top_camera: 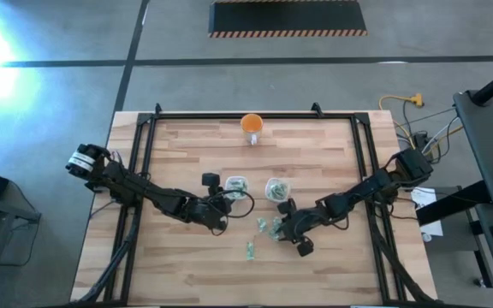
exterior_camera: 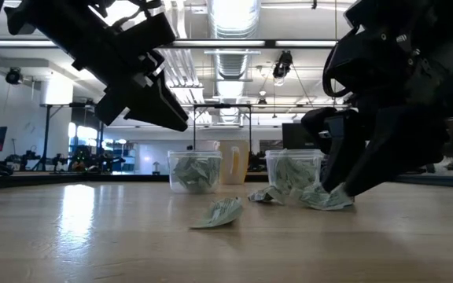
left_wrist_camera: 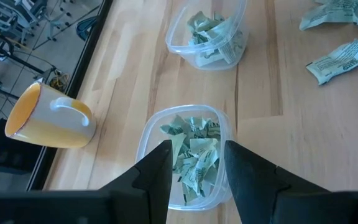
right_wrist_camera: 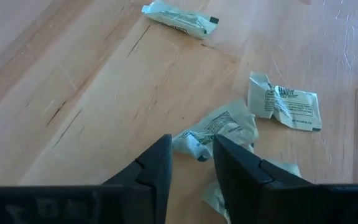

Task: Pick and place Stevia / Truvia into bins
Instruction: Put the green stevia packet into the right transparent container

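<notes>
- Stevia / Truvia sachets (right_wrist_camera: 216,127): several loose on the wooden table (top_camera: 178,257), crumpled, clustered near the middle, just in front of the right-hand bin; others already heaped inside both bins.
- One loose sachet (right_wrist_camera: 180,19) lying flat, well apart from the cluster; seen in the high view (top_camera: 251,249) nearest the table's front edge.
- One sachet (right_wrist_camera: 286,103) creased, print side up, beside the cluster.
- Left bin (top_camera: 237,184): clear, upright, holding a pile of sachets; directly under the left gripper in the left wrist view (left_wrist_camera: 188,155).
- Right bin (top_camera: 276,189): clear, upright, likewise part-filled; seen farther off in the left wrist view (left_wrist_camera: 207,34).
- Right gripper (right_wrist_camera: 191,163): lowered to the table over the cluster, fingers narrowly parted on either side of the crumpled sachet; grasp not confirmed, fingers not clenched.
- Left gripper (left_wrist_camera: 194,171): poised above the left bin, fingers parted, released, nothing between them.
- Orange cup (top_camera: 252,126): near the far edge of the table, well apart from the bins; standing upright.
</notes>
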You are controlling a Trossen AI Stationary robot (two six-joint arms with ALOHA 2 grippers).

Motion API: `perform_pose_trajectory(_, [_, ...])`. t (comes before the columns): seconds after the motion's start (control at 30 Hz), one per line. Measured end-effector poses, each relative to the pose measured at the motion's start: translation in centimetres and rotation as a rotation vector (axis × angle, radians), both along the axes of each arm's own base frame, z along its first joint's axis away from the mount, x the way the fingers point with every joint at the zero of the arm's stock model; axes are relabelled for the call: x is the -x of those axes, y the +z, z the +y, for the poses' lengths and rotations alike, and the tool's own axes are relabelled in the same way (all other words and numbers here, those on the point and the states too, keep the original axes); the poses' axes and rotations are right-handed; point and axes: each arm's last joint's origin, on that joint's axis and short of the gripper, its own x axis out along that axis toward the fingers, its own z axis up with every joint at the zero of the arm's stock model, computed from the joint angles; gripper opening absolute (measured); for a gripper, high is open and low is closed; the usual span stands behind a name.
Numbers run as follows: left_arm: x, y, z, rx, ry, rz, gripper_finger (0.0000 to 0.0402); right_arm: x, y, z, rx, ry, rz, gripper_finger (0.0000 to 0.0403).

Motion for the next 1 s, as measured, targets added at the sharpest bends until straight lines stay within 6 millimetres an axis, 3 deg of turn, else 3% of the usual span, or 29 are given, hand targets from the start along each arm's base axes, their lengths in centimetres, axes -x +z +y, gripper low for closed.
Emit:
perform_pose_trajectory(0.43, [0.0,0.0,0.0,0.0,0.0,0.001,0.013,0.0,0.0,0.0,0.055,0.055,-0.02,0.0014])
perform_pose_trajectory(0.73, [0.0,0.0,0.0,-0.001,0.0,0.001,0.013,0.0,0.7,0.0,0.081,0.09,-0.068,0.0009])
perform_pose_trajectory(1.0, [0.0,0.0,0.0,-0.001,-0.001,0.0,0.013,-0.1,3.9,0.0,0.137,0.126,-0.212,0.0009])
